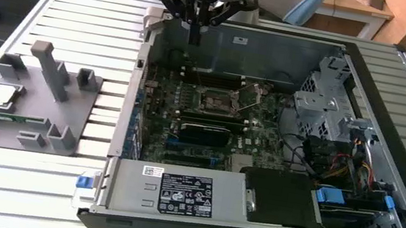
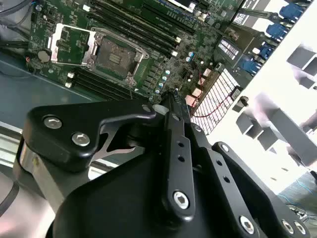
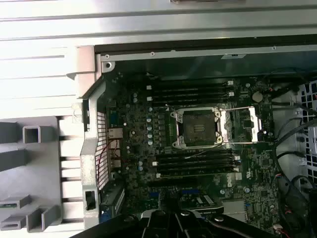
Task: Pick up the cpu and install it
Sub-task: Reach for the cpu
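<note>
Above the rear wall of the open computer case (image 1: 279, 55), in the exterior view, my gripper (image 1: 195, 41) hung with its jaws together and nothing between them. The cpu (image 1: 0, 94) lay flat on the grey holder (image 1: 36, 123), outside the case toward the exterior view's left, well apart from me. On the motherboard (image 1: 260, 139) the socket (image 1: 217, 101) stood uncovered.

The second wrist view added my own black linkage up close, fingers (image 2: 177, 134) meeting at their tips, and the socket's load plate (image 2: 69, 42) swung open beside it.

The first wrist view looked straight down on the bare socket, lying between two banks of memory slots (image 3: 190, 91).
</note>
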Controlling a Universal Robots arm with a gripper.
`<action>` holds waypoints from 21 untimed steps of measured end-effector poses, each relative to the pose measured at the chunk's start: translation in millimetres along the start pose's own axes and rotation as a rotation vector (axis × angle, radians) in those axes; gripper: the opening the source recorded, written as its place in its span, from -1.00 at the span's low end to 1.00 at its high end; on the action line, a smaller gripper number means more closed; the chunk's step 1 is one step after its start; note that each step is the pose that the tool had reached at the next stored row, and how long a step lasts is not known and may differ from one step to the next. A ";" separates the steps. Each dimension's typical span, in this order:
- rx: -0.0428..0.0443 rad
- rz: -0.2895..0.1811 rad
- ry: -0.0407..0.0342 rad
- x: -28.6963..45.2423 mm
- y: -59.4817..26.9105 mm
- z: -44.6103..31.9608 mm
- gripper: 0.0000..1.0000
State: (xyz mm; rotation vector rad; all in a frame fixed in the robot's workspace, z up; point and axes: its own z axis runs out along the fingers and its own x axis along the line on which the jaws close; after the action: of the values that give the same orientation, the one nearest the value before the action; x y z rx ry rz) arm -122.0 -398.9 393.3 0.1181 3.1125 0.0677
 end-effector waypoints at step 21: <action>0.0001 0.000 0.0000 14.9 11.6 0.4 -0.79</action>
State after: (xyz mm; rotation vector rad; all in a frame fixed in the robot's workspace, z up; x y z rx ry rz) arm -135.9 -386.2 393.1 0.1178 3.1126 0.0675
